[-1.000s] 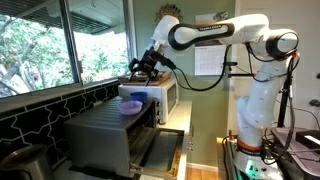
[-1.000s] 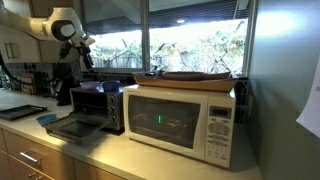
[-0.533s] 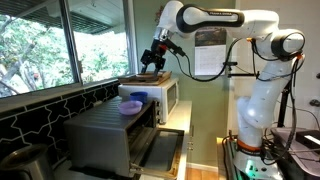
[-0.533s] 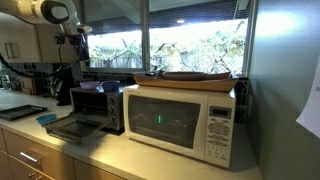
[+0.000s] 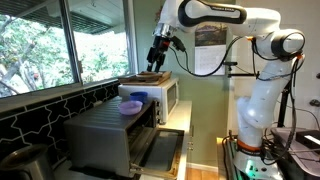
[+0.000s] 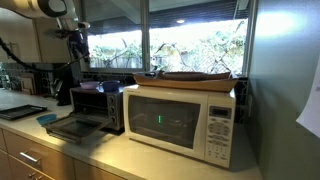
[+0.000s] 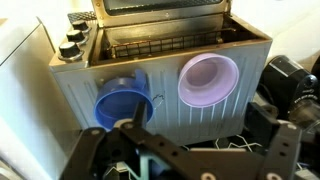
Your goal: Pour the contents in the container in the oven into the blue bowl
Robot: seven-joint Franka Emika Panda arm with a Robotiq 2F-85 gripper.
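The lavender-pink container [image 7: 208,78] and the blue bowl [image 7: 122,103] stand side by side on the ridged top of the grey oven [image 7: 160,125], a small gap apart. In an exterior view the container [image 5: 131,108] sits in front of the blue bowl [image 5: 138,97] on the oven [image 5: 112,138]. The oven's door hangs open [image 6: 70,127]. My gripper [image 5: 157,53] is high above the oven top, open and empty. In the wrist view its fingers [image 7: 195,152] spread wide below both bowls. The container looks empty.
A white microwave [image 6: 180,118] stands next to the oven [image 6: 100,103], with a flat tray [image 6: 190,75] on top. Windows run along the counter's back. A dark tray [image 6: 22,112] and a small bluish object [image 6: 47,119] lie on the counter.
The arm has moved the gripper slightly upward and sideways and turned it, well above the oven. The bowls have not moved.
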